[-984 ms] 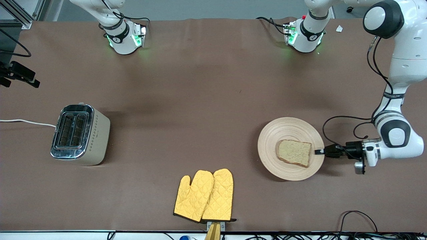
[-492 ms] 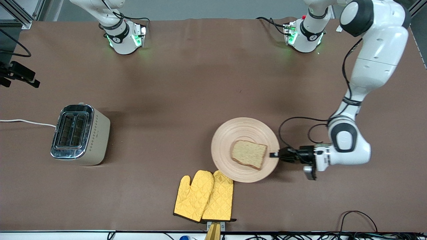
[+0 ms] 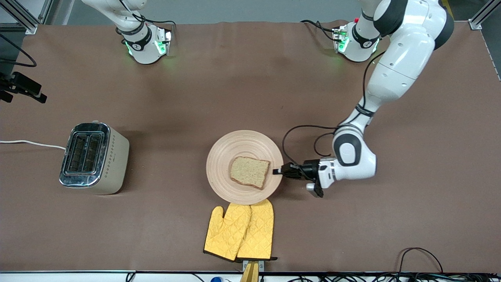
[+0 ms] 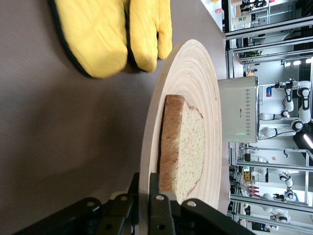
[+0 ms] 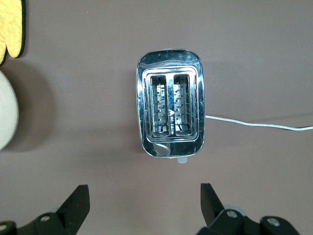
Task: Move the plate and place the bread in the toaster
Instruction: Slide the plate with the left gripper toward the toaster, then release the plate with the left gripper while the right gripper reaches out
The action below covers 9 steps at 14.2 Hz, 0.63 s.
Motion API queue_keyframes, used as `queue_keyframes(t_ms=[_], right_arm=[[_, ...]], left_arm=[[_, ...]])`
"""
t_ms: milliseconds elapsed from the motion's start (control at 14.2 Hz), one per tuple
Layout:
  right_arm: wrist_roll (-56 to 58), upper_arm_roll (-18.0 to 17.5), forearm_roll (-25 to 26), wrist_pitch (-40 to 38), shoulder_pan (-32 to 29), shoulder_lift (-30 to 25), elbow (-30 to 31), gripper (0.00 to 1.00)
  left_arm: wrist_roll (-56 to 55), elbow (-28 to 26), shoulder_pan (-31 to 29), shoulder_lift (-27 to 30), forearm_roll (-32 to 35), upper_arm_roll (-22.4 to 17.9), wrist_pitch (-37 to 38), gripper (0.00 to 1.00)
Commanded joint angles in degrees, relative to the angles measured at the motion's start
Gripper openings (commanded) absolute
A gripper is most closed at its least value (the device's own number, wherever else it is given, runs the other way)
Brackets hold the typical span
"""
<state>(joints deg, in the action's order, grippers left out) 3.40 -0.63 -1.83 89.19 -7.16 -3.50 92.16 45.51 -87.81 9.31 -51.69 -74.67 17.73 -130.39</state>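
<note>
Left end effector [image 3: 279, 171] clamped on plate [image 3: 223, 156] rim at 3 o'clock; bread [image 3: 249, 172] on plate, mid-table. Right end effector [image 5: 144, 208] open above toaster [image 3: 93, 158]. Risk: bread sliding off if tilted; rim snagging mitts [image 3: 239, 230].

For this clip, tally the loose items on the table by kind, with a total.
Plate: 1
Bread slice, on the plate: 1
Toaster: 1
Yellow oven mitts: 2
Total: 5
</note>
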Motion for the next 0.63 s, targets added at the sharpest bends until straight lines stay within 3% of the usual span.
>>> queue_keyframes(t_ms=[0, 422, 492, 562], right_arm=[[0.0, -0.3, -0.5, -0.1, -0.5, -0.9, 0.7, 1.0], [0.1, -0.3, -0.5, 0.3, -0.5, -0.7, 0.7, 1.0], [0.0, -0.3, -0.7, 0.5, -0.5, -0.7, 0.6, 1.0], [0.0, -0.3, -0.9, 0.5, -0.5, -0.6, 0.3, 1.0]], left_arm=[[0.3, -1.2, 2.1, 0.5, -2.8, 0.5, -3.2, 0.0], [-0.4, -1.7, 5.5, 0.0, -2.8, 0.5, -4.4, 0.02], [-0.7, -1.6, 6.2, -0.1, -2.8, 0.4, -5.3, 0.1], [-0.8, -1.6, 6.6, -0.1, -2.8, 0.4, -6.4, 0.38]])
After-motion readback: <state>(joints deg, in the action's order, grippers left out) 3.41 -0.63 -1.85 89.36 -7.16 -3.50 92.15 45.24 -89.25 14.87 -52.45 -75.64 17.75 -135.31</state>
